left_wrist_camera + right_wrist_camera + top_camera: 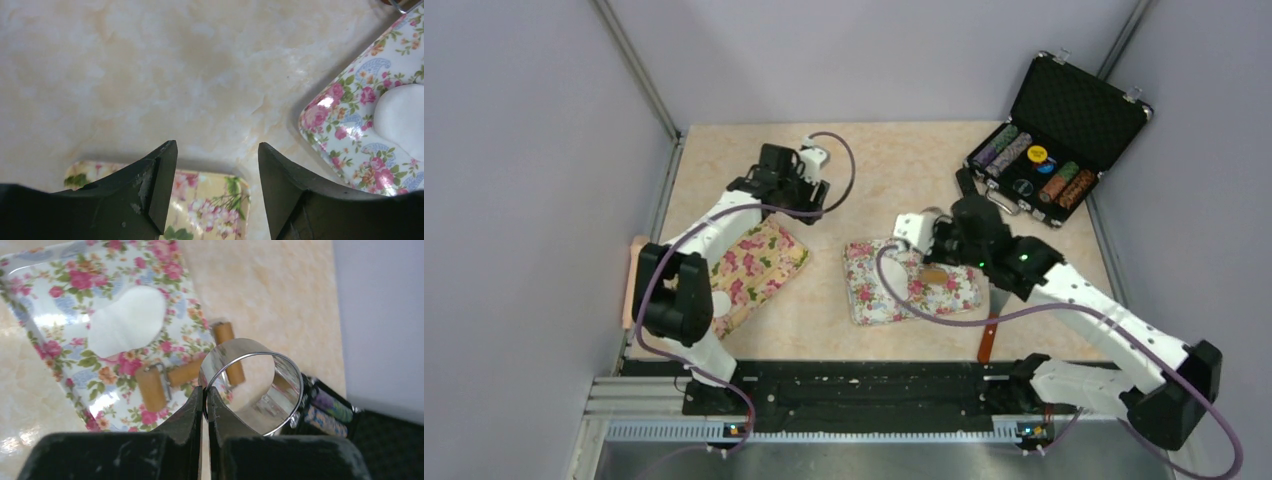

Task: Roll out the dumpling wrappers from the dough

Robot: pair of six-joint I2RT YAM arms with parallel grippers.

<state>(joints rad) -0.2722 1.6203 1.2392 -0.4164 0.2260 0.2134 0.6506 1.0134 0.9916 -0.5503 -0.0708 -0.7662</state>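
Quickly, view by view. Tagging right claw as closed, pinching the near wall of the metal ring, with both fingers pressed together on the thin band. Holding ring tilted, open mouth toward the wrist camera, over the edge of the white floral tray and the worktop beyond. Cannot tell about any contact under the ring.

Locating dough on that white floral tray, lying flat near the middle: one thin white patch with an uneven bean-like outline, apart from the ring. Also catching it at the right edge of the left wrist view. Noting wooden roller on the same tray, just beside the dough and not touching it. One head on the tray, handle running to a second head at the tray's edge, partly behind the ring.

Marking left claw as open, nothing between the fingers, only bare worktop and a corner of the yellow floral tray in the gap. From above, placing left claw just left of the middle of the worktop, past the yellow tray and close to the white tray.

Also logging open black chip case at the far right corner, chip stacks in rows inside. Brown stick-shaped item near the right arm's base, too small to identify.
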